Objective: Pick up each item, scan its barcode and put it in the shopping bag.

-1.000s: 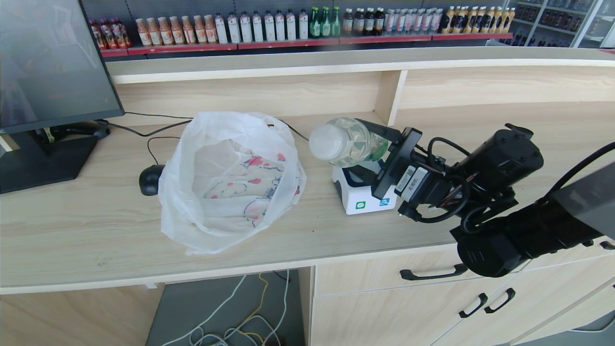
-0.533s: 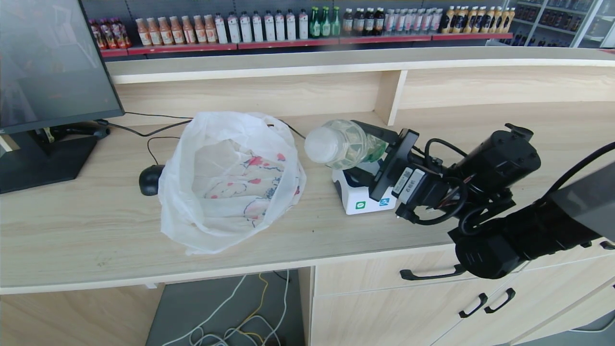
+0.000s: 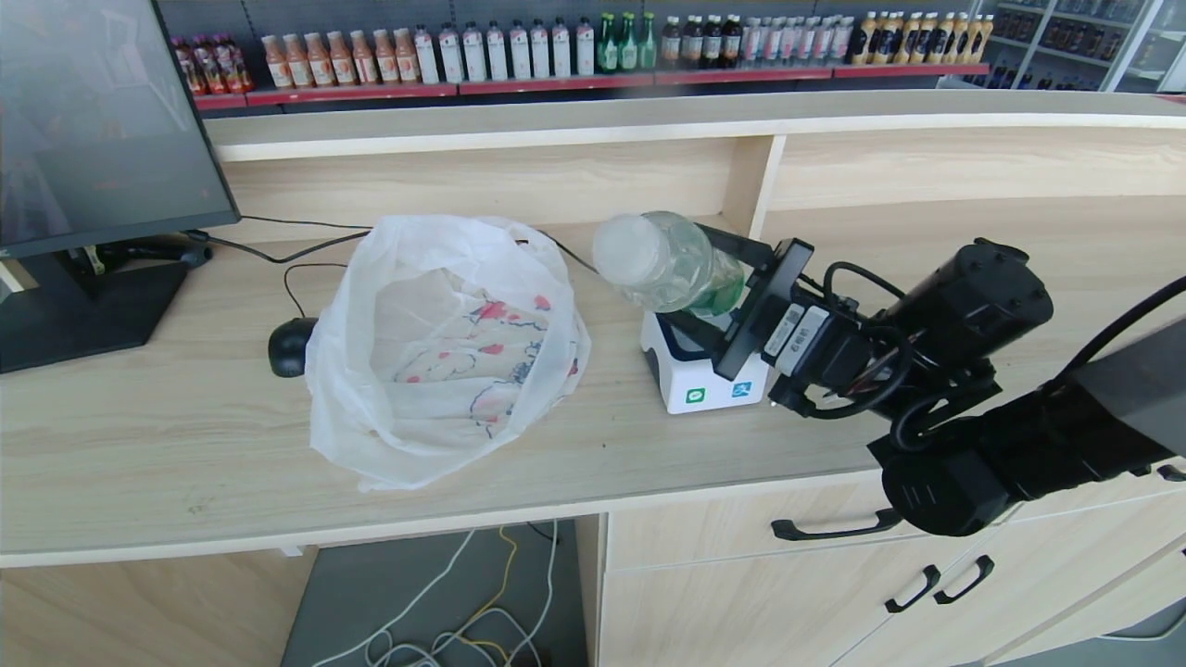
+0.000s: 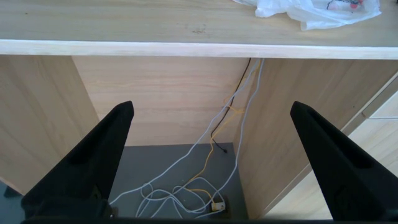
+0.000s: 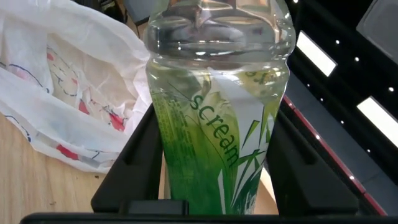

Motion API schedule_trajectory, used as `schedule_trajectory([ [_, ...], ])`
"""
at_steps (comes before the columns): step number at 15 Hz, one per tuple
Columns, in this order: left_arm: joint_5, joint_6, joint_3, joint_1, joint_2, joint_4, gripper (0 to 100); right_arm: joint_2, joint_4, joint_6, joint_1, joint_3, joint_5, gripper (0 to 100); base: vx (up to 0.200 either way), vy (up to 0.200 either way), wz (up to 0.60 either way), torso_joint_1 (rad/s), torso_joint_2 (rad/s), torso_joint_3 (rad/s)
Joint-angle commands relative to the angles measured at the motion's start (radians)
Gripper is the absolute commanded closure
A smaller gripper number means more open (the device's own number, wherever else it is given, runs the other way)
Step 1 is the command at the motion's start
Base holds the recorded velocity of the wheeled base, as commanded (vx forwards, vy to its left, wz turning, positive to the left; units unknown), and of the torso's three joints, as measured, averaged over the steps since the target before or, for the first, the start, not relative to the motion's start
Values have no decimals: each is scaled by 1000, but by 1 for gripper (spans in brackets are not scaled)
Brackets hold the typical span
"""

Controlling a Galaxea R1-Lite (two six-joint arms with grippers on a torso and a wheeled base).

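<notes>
My right gripper point(image 3: 718, 278) is shut on a clear plastic bottle point(image 3: 665, 261) with a green label point(image 5: 217, 149). It holds the bottle tilted just above the white barcode scanner point(image 3: 701, 375), cap end toward the bag. The white shopping bag point(image 3: 447, 345) lies open on the counter left of the scanner, with a red-and-blue print on it. The right wrist view has the bag point(image 5: 62, 93) beyond the bottle. My left gripper point(image 4: 208, 165) hangs open below the counter edge, with nothing between its fingers.
A monitor point(image 3: 97, 120) on its stand sits at the far left, and a black mouse point(image 3: 290, 346) with cables lies beside the bag. A raised wooden ledge point(image 3: 649, 120) backs the counter. Cables point(image 4: 211, 155) trail to the floor under the counter. Drawers point(image 3: 834, 574) are below right.
My right gripper has lifted the bottle a little and swung it slightly right, tilting its cap end higher over the scanner. The bag has not moved.
</notes>
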Motion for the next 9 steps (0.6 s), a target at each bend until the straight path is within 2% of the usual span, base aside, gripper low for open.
schedule_trajectory([
  [1, 0, 0, 0, 1, 0, 0, 0, -41, -4, 31, 20, 2, -54, 100, 0, 0, 0, 0, 0, 0],
  [6, 0, 0, 0, 1, 0, 0, 0, -98, -4, 144, 116, 8, -255, 100, 0, 0, 0, 0, 0, 0],
  [9, 0, 0, 0, 1, 0, 0, 0, -126, -4, 262, 140, 14, -372, 100, 0, 0, 0, 0, 0, 0],
])
